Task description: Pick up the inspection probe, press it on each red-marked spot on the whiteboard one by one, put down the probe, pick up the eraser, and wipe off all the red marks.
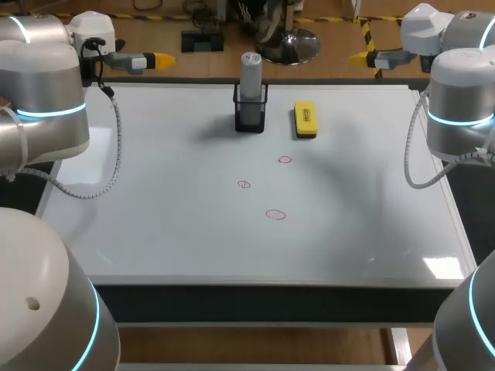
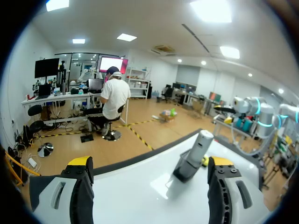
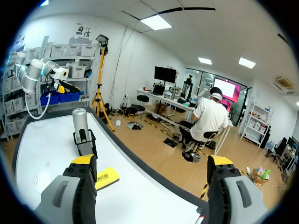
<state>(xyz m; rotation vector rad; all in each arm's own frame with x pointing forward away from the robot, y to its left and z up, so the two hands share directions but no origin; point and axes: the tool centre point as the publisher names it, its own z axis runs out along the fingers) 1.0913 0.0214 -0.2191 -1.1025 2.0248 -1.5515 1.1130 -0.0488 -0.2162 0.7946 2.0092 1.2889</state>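
Probe stands well apart from left end effector and right end effector, both wide.

The grey probe stands upright in its black holder; the yellow eraser lies just beside; three red marks on the whiteboard.

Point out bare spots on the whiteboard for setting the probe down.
Bare: the whiteboard left of the holder, out to its left edge; right of the eraser; the near strip below the red marks. Crowded: the far middle, where probe, holder and eraser sit close.
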